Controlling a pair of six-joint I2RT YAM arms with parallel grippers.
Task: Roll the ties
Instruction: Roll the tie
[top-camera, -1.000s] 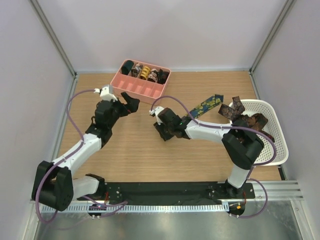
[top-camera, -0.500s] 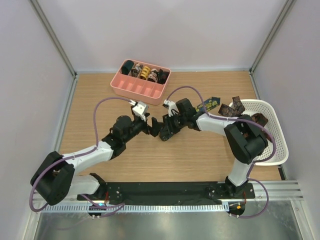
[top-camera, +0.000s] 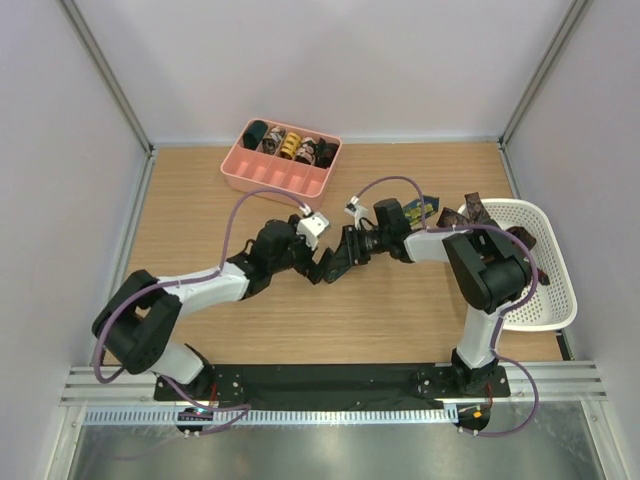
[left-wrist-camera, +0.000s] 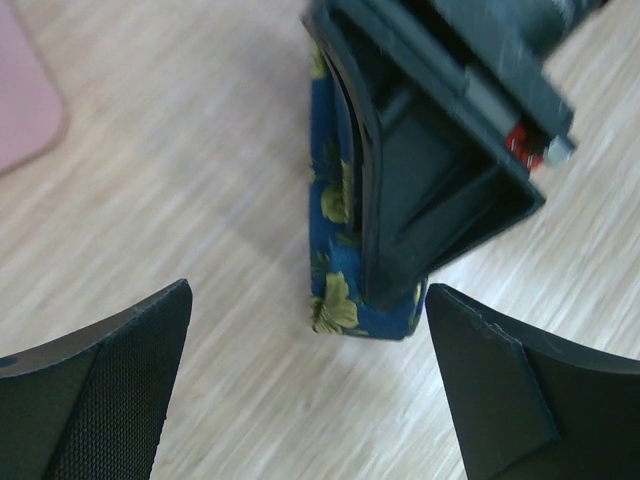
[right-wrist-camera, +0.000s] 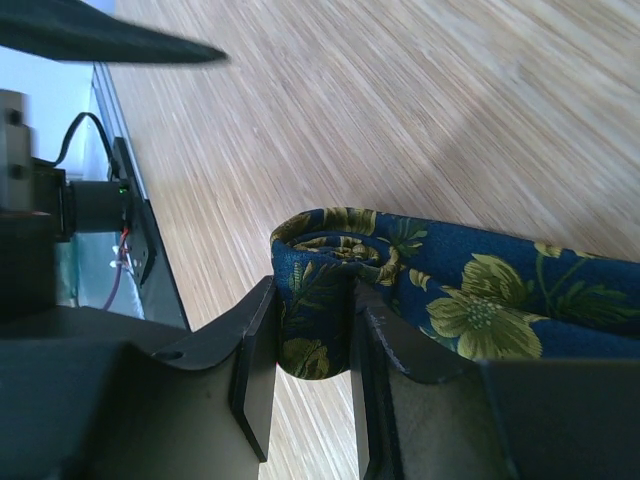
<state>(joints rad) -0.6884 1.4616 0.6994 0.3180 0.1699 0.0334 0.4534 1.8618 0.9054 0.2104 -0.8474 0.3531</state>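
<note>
navy floral tie (right-wrist-camera: 470, 300) | end curled into small loop | on table (top-camera: 200, 200)

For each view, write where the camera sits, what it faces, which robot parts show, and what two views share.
Top external: overhead, facing the table; left arm, right arm show.
Left wrist: on left arm, facing the navy tie; open left gripper shows.
Right wrist: on right arm, facing the table; right gripper pinches the tie.
Shared: both wrist views show the tie.
</note>
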